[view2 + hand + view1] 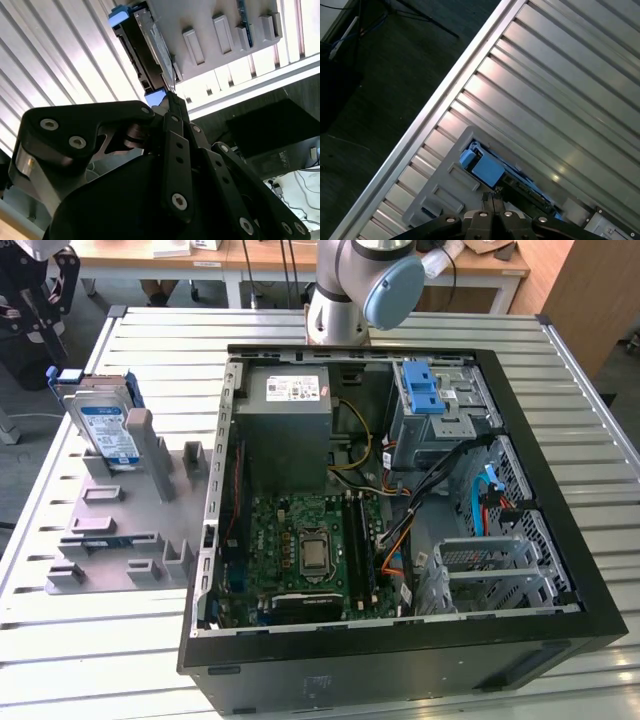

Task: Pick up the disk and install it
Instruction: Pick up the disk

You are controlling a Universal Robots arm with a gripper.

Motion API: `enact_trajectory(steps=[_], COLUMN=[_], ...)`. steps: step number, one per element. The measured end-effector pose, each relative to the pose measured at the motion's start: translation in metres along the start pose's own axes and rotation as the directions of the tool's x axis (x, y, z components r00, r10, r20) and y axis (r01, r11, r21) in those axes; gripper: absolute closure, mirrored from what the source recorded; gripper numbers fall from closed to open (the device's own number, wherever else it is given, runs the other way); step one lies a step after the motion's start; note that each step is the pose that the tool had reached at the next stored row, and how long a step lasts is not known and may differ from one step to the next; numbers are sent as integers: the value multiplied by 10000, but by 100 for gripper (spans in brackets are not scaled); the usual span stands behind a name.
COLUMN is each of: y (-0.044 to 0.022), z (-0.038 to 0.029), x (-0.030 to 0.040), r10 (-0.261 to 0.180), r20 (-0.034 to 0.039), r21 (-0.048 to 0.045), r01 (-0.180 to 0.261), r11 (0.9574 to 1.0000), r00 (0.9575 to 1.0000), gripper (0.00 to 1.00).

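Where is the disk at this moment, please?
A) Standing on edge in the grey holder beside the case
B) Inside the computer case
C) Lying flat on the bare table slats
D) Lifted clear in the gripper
A: in the exterior view the disk stands on edge in the grey holder, at that view's left and outside the case.
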State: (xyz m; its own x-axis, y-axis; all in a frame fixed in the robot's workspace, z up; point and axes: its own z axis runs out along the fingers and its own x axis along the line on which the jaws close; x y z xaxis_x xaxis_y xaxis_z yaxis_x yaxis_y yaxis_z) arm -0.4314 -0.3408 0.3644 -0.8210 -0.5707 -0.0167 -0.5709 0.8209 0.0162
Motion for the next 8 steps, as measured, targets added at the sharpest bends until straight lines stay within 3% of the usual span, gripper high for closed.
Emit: enact_trajectory(steps=[8], y=[0], z=[1], x=[0], r10=[-447], r20=[38], r21=[25], r01=[447], r11=[9990], r00=[9990], gripper=[89])
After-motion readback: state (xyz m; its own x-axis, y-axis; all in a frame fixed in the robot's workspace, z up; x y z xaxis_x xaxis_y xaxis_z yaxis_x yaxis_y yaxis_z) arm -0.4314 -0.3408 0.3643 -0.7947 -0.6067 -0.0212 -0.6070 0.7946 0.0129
